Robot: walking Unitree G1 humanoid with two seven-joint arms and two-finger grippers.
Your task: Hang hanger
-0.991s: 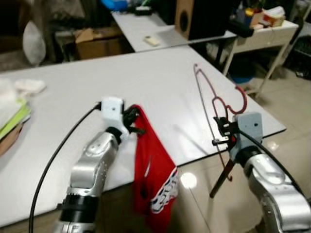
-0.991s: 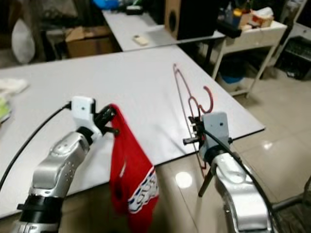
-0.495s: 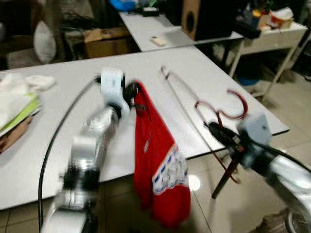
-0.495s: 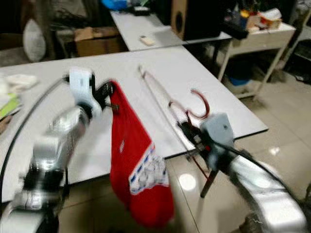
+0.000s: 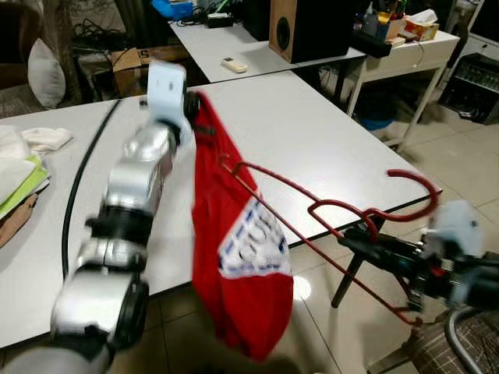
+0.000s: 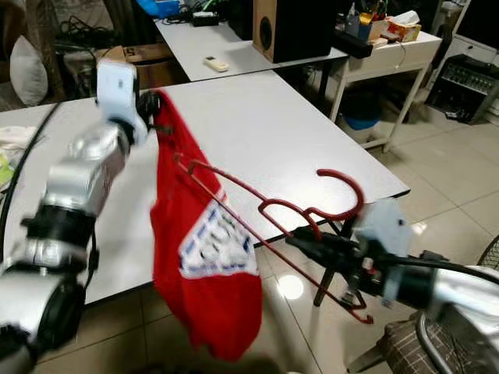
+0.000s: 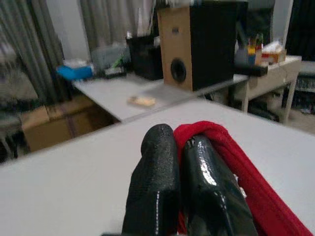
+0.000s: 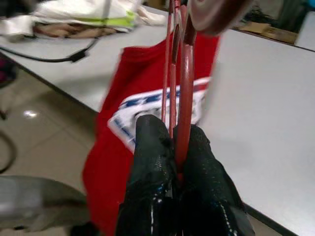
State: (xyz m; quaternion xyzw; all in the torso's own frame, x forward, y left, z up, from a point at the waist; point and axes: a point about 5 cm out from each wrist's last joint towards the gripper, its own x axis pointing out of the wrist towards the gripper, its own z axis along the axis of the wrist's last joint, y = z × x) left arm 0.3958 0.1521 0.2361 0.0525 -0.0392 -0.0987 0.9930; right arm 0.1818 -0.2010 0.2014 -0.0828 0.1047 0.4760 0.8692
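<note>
- Left gripper (image 7: 183, 189) up high over the white table (image 5: 312, 132), pinched tight on the top edge of a red shirt (image 5: 242, 265) with a white-and-blue print panel. Fabric bunched right against the black fingers (image 7: 156, 196) in the left wrist view.
- Right gripper (image 8: 173, 169) out past the table's near edge, clamped on the red wire hanger (image 5: 327, 214) just below its hook. Hook curling up and to the right, long end poking toward the shirt.
- Hanger's far tip touching or maybe just into the shirt near its upper part; can't tell for sure whether it's inside the fabric or only lying against it.
- Shirt dangling free off the table edge down toward the tiled floor (image 5: 460, 164), so nothing supporting it but that left pinch.
- Background stuff: wooden speaker (image 5: 308, 27) on the second table, pile of cloth and papers (image 5: 23, 167) at the far left end.
- Looks like the threading step: getting the shirt onto the hanger, not the actual hanging yet. No rail or hook spotted to hang it on.
- Next move probably calls for sliding the hanger arm into an opening of the shirt while the left side keeps it spread. Tricky bit: thin wire snagging fabric, or the shirt slipping loose.
</note>
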